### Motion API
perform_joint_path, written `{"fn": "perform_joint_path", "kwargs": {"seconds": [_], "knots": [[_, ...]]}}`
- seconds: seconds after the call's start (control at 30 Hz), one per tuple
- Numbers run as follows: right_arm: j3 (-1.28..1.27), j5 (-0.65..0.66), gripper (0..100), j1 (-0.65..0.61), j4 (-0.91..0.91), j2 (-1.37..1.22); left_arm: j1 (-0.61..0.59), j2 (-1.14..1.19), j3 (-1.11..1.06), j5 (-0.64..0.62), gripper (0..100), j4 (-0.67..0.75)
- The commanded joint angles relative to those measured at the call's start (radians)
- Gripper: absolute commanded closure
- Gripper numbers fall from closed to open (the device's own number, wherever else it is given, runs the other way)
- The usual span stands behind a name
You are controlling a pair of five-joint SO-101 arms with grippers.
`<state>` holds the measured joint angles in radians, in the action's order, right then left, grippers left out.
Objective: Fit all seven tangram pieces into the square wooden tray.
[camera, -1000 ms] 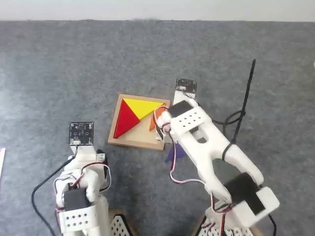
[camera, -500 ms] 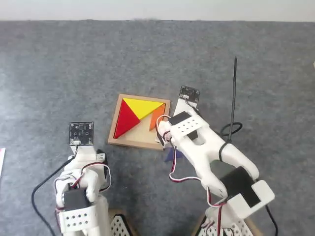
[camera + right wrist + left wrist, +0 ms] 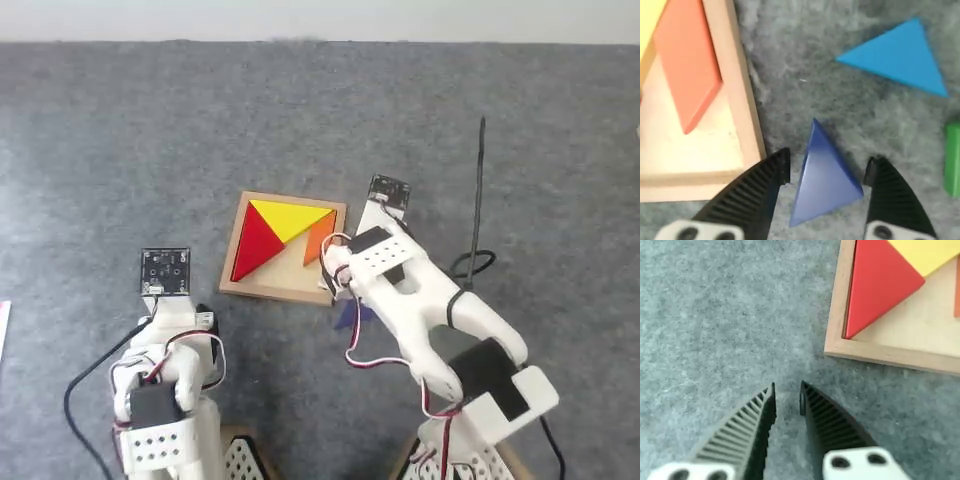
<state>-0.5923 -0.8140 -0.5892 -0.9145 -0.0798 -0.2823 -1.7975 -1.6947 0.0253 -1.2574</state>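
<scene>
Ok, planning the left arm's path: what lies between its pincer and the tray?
Bare grey carpet separates the left pincer from the tray, per the left wrist view.

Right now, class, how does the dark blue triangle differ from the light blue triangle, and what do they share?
Shade: the dark blue triangle is navy, the light blue triangle sky blue. Place: the dark blue triangle lies between the open fingers of the right gripper, close to the tray; the light blue triangle lies farther off, clear of that gripper. Both lie on the grey carpet, outside the tray.
</scene>
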Motion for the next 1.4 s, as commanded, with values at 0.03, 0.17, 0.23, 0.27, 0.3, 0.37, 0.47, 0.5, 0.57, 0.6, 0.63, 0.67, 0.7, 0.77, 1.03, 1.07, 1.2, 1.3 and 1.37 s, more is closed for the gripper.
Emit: {"fn": "perform_joint_path", "kwargs": {"seconds": [0.03,0.17,0.23,0.27,0.3,0.37,0.47,0.5,0.57,0.6,0.63,0.67,0.7,0.77,1.03,1.07,1.2,1.3,1.37], "knots": [[0.031,-0.011,74.2,-0.007,0.004,-0.085,0.005,-0.020,0.012,0.000,92,-0.005],[0.063,-0.051,74.2,-0.008,-0.054,-0.093,0.005,-0.020,0.012,0.000,92,-0.005],[0.084,-0.051,74.2,-0.008,-0.094,-0.093,0.005,-0.020,0.012,0.000,92,-0.005],[0.098,-0.051,74.2,-0.008,-0.124,-0.093,0.005,-0.020,0.012,0.000,92,-0.005],[0.115,-0.051,74.2,-0.007,-0.156,-0.091,0.005,-0.020,0.012,0.000,92,-0.005],[0.152,-0.049,74.2,-0.007,-0.234,-0.070,0.005,-0.020,0.012,0.000,92,-0.005],[0.167,-0.048,74.2,-0.008,-0.305,-0.008,0.005,-0.020,0.012,0.000,92,-0.005],[0.166,-0.048,74.2,-0.008,-0.305,0.004,0.005,-0.020,0.012,0.000,92,-0.005],[0.152,-0.049,74.2,-0.007,-0.280,0.013,0.005,-0.020,0.012,0.000,92,-0.005],[0.140,-0.049,74.2,-0.007,-0.254,0.010,0.005,-0.020,0.012,0.000,92,-0.005],[0.126,-0.049,74.2,-0.007,-0.223,0.002,0.005,-0.020,0.012,0.000,92,-0.005],[0.115,-0.049,74.3,-0.007,-0.199,-0.005,0.005,-0.020,0.012,0.000,92,-0.005],[0.110,-0.049,74.3,-0.007,-0.182,-0.015,0.005,-0.020,0.012,0.000,92,-0.005],[0.110,-0.051,74.3,-0.013,-0.180,-0.027,0.005,-0.020,0.012,0.000,92,-0.005],[0.112,-0.051,74.3,-0.059,-0.156,-0.094,0.005,-0.020,0.012,0.000,92,-0.005],[0.112,-0.054,74.3,-0.059,-0.156,-0.104,0.005,-0.020,0.012,0.000,92,-0.005],[0.114,-0.078,74.2,-0.059,-0.168,-0.104,0.005,-0.020,0.012,0.000,92,-0.005],[0.141,-0.084,74.2,-0.059,-0.252,-0.064,0.005,-0.020,0.012,0.000,92,-0.005],[0.149,-0.084,74.2,-0.059,-0.275,-0.044,0.005,-0.020,0.012,0.000,92,-0.005]]}}
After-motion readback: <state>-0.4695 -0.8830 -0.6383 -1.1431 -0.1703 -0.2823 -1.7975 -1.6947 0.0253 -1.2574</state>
